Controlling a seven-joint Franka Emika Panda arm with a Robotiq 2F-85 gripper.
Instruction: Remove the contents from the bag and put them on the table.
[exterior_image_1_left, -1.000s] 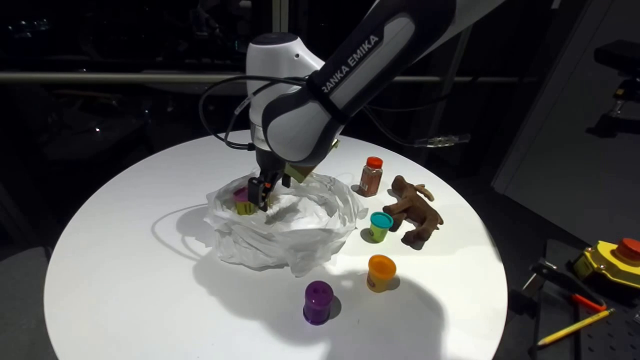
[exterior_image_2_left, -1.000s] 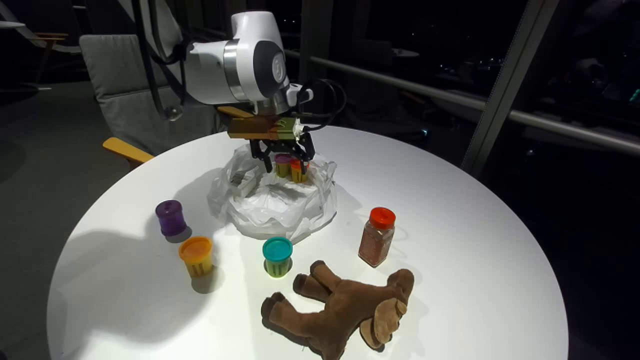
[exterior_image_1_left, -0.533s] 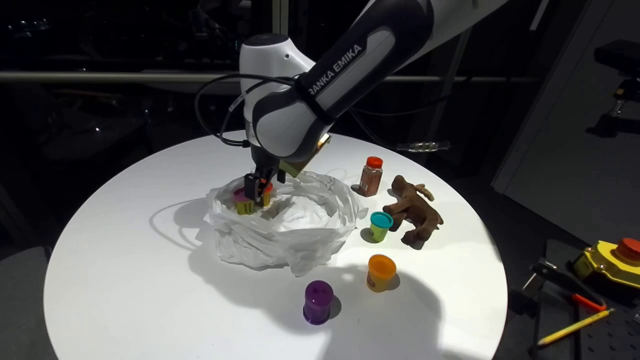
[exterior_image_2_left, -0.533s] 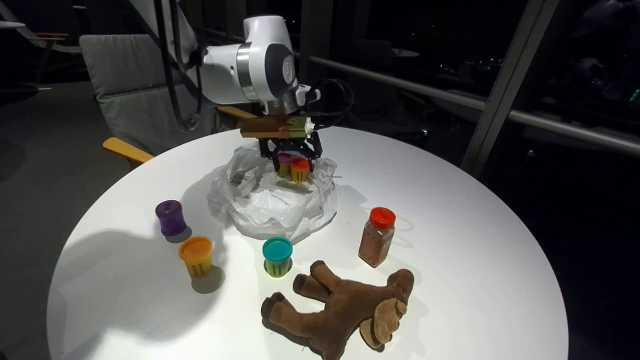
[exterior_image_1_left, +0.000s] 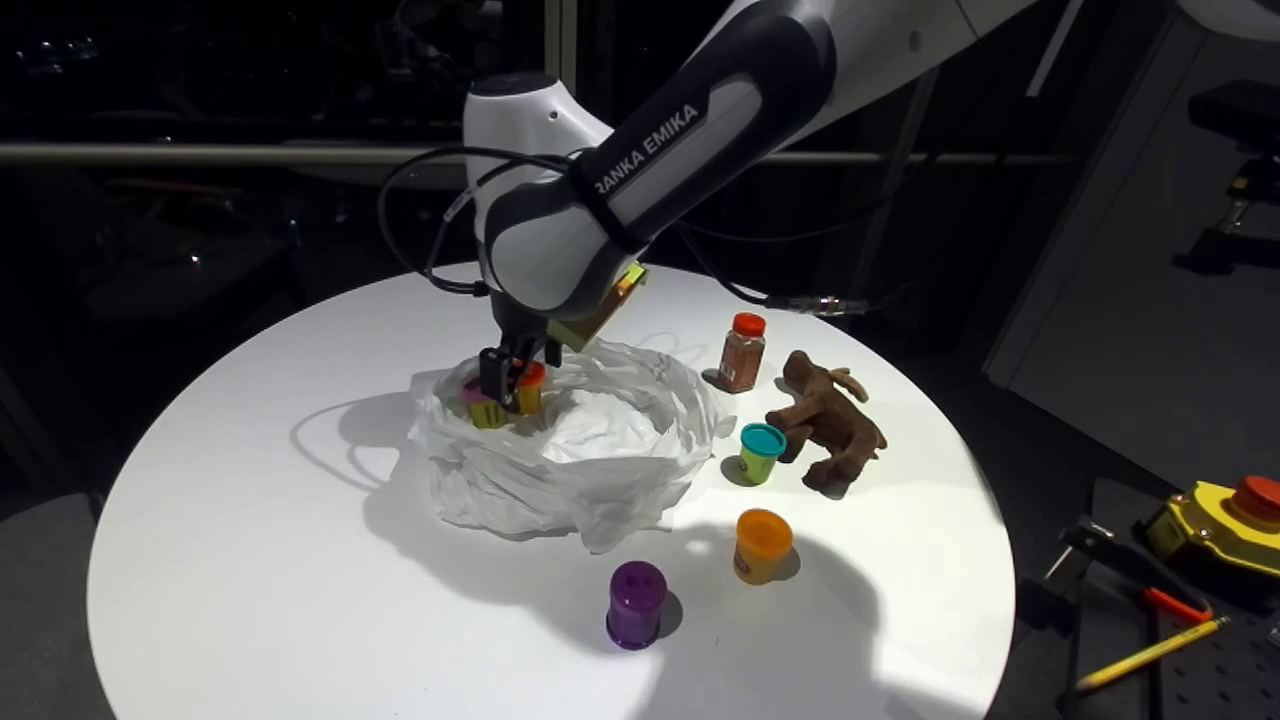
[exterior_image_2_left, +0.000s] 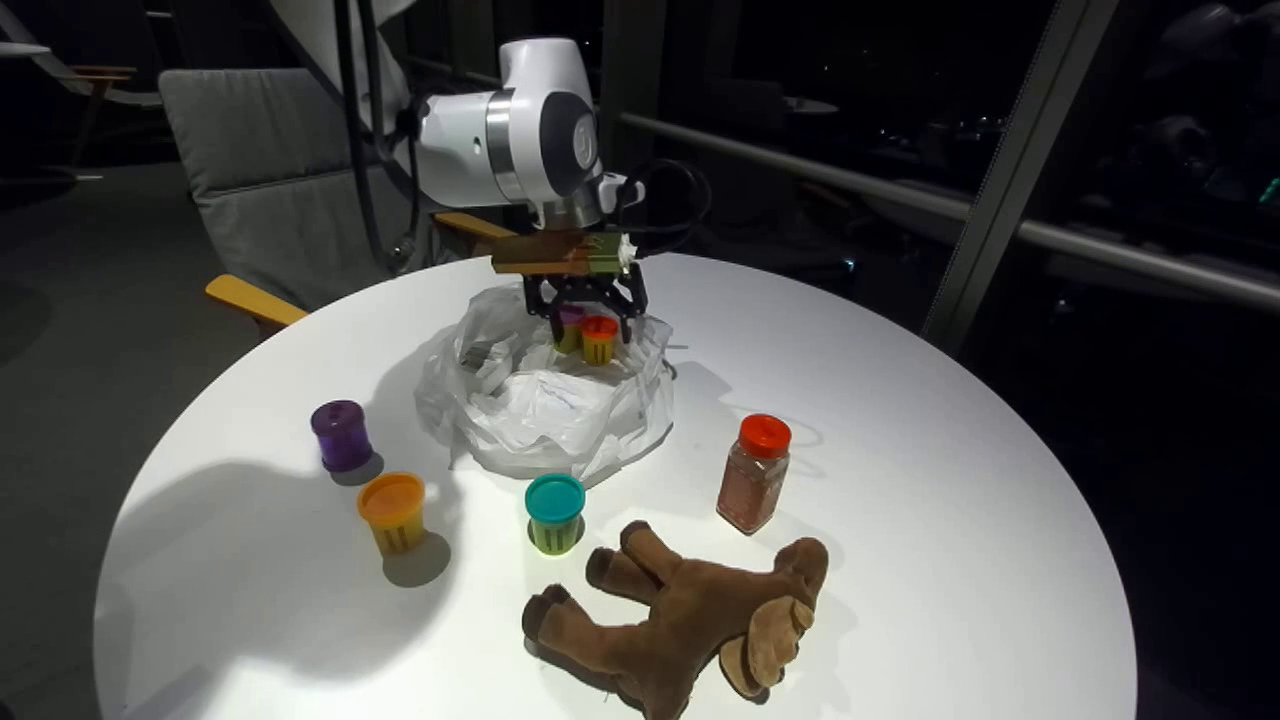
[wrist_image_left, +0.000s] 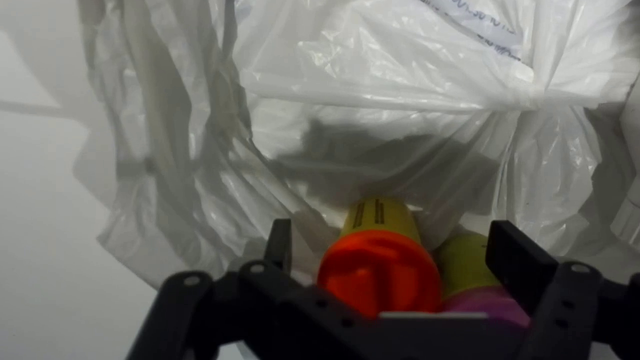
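"What's nearest in an exterior view?"

"The toy (exterior_image_2_left: 690, 610), on its side on the table (exterior_image_2_left: 930, 600). Then the teal tub (exterior_image_2_left: 554, 522), orange tub (exterior_image_2_left: 393, 515) and jar (exterior_image_2_left: 752, 482) upright, the purple pot (exterior_image_2_left: 341, 438) beyond. Probably unpacked already, spread so nothing crowds."

"And the bag (exterior_image_2_left: 545, 438)?"

"Behind them, slumped wide, mouth up, perhaps so the gripper (wrist_image_left: 392, 250) can reach in from above. At its far side, inside, a red-lidded tub (exterior_image_2_left: 598, 345) stands just beside a purple-lidded tub (exterior_image_2_left: 571, 335)."

"Which is it after?"

"The red-lidded tub, I'd guess: it sits between the fingers (wrist_image_left: 520, 265)."

"Has it got hold?"

"No. The jaws are parted wide and grasp nothing; the wrist view shows both fingers apart from that tub. One finger covers part of the purple-lidded tub there; whether they touch, I can't tell. Closing now might pinch both."
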